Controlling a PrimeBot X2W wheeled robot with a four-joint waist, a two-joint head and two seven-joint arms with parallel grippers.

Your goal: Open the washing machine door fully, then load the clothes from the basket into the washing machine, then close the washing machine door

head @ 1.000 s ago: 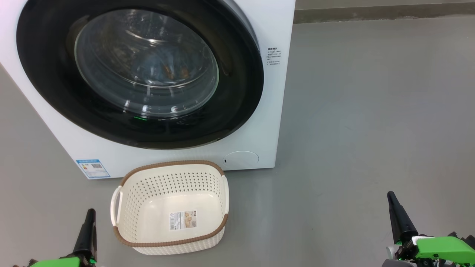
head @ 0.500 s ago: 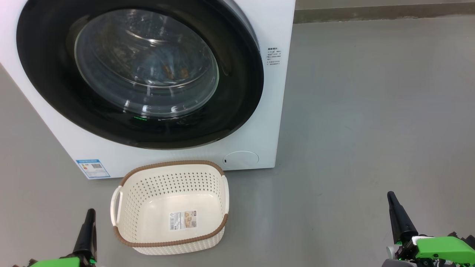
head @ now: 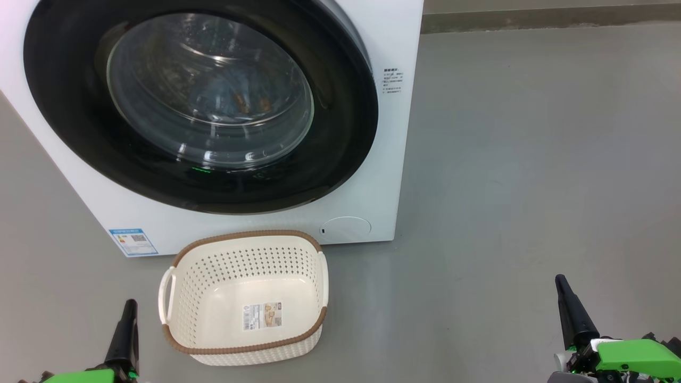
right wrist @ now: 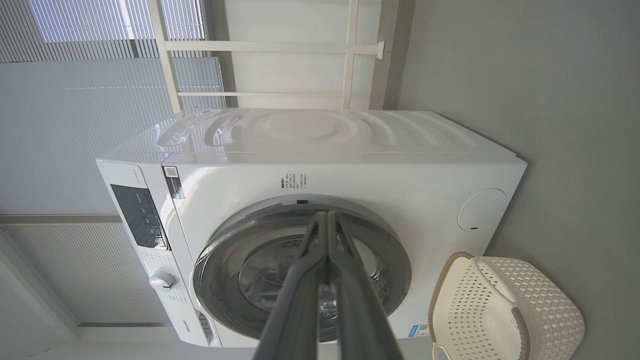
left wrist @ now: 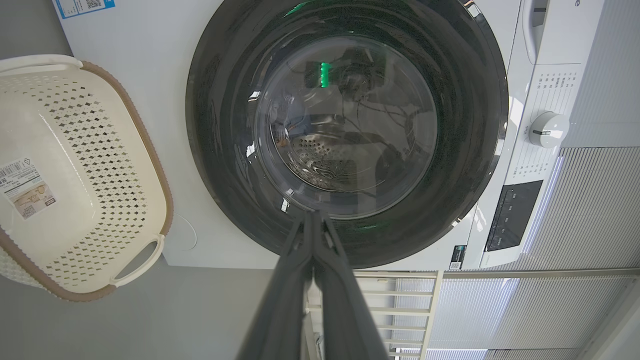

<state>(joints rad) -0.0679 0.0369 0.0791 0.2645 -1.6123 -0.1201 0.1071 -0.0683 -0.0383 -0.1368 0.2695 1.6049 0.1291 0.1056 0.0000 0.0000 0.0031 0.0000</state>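
At 10 o'clock in the head view, the washing machine door [head: 202, 101] sits closed over the clothes [head: 245, 103] glimpsed behind it, the empty basket [head: 247, 233] at 7, and left gripper [head: 127, 314] (8 o'clock) and right gripper [head: 564, 290] (4 o'clock) pinched together, empty, apparently parked since the task looks finished.

pretty bare laundry corner, white front-loader washing machine [head: 384, 186] on plain grey floor [head: 532, 170], plastic basket [head: 239, 260] in front, slatted blinds [right wrist: 65, 105] behind
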